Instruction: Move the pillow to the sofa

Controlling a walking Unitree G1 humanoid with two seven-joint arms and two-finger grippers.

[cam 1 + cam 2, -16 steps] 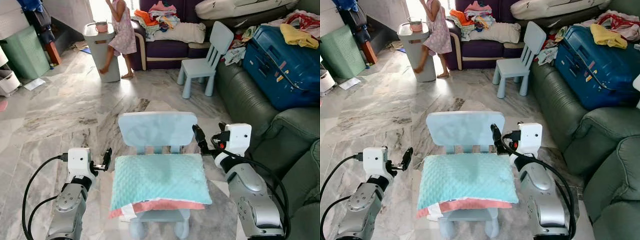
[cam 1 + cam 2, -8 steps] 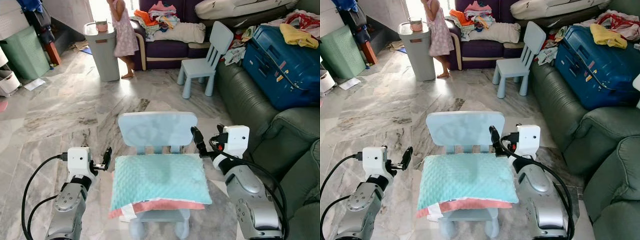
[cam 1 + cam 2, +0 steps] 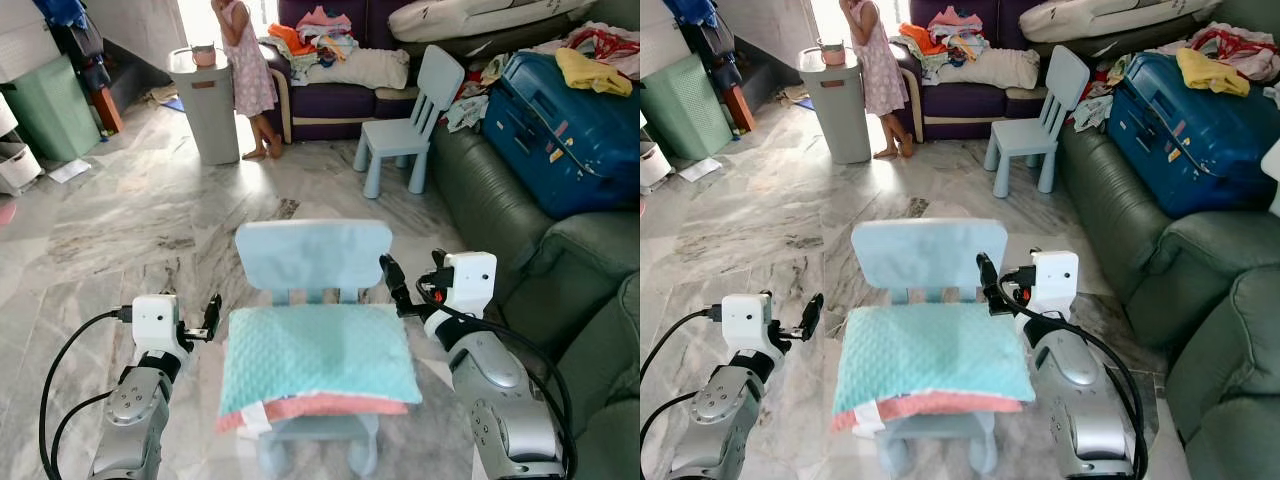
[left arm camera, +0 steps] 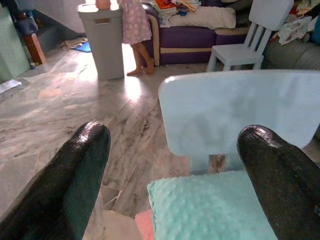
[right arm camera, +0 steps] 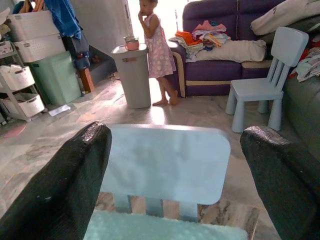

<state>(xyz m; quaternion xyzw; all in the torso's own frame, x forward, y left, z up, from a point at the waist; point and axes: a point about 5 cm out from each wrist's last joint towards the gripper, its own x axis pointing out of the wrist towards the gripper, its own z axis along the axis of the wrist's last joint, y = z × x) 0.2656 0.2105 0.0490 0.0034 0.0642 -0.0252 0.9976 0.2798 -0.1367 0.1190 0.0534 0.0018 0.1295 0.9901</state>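
Pillow (image 3: pixel 318 355) is lying on the small chair (image 3: pixel 313 255) in your head view, left gripper (image 3: pixel 212 313) and right gripper (image 3: pixel 392 285) flanking it. Wrist views: both are gaping open, gripping nothing. You're risking dragging the chair or snagging its backrest.

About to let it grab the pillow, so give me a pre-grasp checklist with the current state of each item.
1. Pillow lies flat on the near chair: ok.
2. Left gripper open beside the pillow's left edge: ok.
3. Right gripper open by the pillow's right rear corner: ok.
4. Either gripper touching the pillow: not ok, both apart.
5. Person far from the arms: ok.
6. Free spot on the green sofa: cannot tell; a blue suitcase sits on it.
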